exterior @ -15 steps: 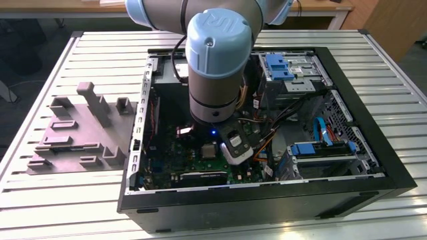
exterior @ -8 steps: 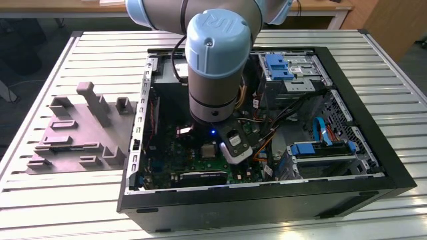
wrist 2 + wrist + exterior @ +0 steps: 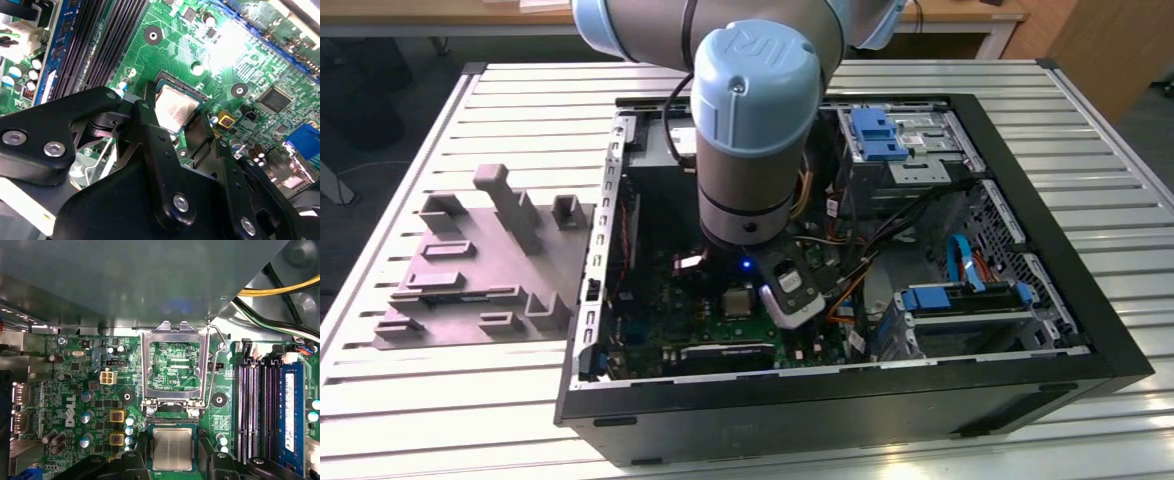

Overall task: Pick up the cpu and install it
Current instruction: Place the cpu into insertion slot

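Observation:
The cpu [image 3: 172, 449], a small square chip with a silvery-grey top, lies flat in the socket on the green motherboard [image 3: 75, 375]. In the second wrist view the cpu [image 3: 175, 107] catches bright light. My gripper [image 3: 173, 455] hangs straight over it, and its black fingers [image 3: 141, 447] stand at either side of the socket and grip the chip by its edges. The same gripper [image 3: 176, 114] straddles the chip in the second wrist view. The socket's metal lid [image 3: 175, 365] is flipped up, with its lever [image 3: 215, 365] raised beside it.
The arm [image 3: 747, 130] reaches down into an open black computer case [image 3: 1067, 300] on a slatted table. Memory slots [image 3: 257, 405], cables [image 3: 270, 290] and blue drive bays [image 3: 958, 297] crowd the socket. A grey fixture plate [image 3: 480, 270] lies at the exterior view's left.

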Available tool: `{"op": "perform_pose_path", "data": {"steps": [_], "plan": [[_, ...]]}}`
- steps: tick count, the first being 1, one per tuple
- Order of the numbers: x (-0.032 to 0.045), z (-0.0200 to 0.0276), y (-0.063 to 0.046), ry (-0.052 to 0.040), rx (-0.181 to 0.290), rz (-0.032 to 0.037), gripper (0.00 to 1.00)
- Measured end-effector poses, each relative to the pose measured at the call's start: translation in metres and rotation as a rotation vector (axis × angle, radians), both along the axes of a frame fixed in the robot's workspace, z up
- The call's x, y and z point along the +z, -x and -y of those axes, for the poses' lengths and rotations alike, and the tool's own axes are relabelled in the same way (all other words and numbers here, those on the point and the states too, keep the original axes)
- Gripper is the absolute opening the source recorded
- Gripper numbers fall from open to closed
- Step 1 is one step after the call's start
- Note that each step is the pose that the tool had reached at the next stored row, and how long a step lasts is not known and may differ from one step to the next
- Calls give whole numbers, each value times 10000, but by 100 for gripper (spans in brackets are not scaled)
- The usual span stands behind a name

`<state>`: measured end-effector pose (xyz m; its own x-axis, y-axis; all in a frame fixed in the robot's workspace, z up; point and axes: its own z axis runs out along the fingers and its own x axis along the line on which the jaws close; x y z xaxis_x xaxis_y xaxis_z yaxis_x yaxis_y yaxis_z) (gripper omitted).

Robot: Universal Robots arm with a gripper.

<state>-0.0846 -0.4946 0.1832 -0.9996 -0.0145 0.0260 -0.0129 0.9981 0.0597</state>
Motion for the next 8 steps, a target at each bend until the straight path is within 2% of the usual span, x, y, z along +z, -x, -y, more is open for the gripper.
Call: {"op": "perform_pose_path", "data": {"steps": [8], "plan": [[1,0,10,14,-1,-2,47]]}}
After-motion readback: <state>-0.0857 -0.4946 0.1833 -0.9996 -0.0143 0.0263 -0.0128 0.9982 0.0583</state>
